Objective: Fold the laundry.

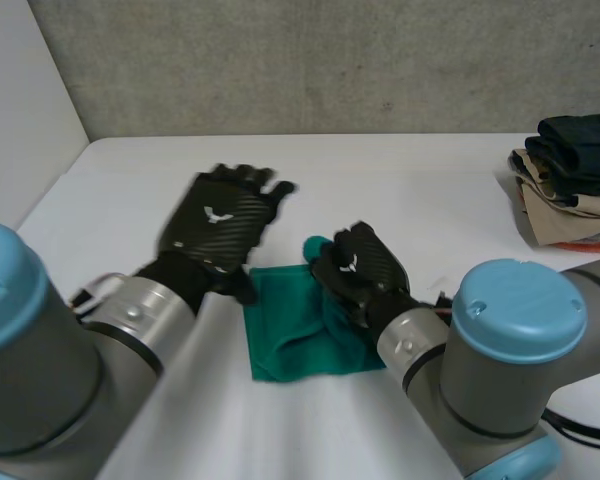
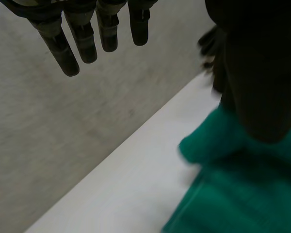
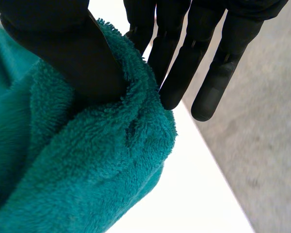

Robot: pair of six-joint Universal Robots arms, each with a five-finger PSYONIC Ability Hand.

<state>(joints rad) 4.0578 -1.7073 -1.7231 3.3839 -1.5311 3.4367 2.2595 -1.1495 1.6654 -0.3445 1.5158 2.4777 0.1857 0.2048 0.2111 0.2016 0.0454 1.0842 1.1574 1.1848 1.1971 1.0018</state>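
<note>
green towel (image 1: 285,345) lies on the white surface (image 1: 410,190), folded to a near-square patch, so its long axis is unclear. its far right corner is bunched and lifted, pointing toward the back wall. right hand (image 1: 365,268): thumb (image 3: 72,53) presses that terry corner against straight fingers (image 3: 184,73), pinching it. left hand (image 1: 220,225) hovers with fingers (image 2: 58,43) straight and spread, holding nothing, the towel's far left corner just beside its thumb. stack of folded clothes (image 1: 570,180) sits well apart, beyond the right fingers.
</note>
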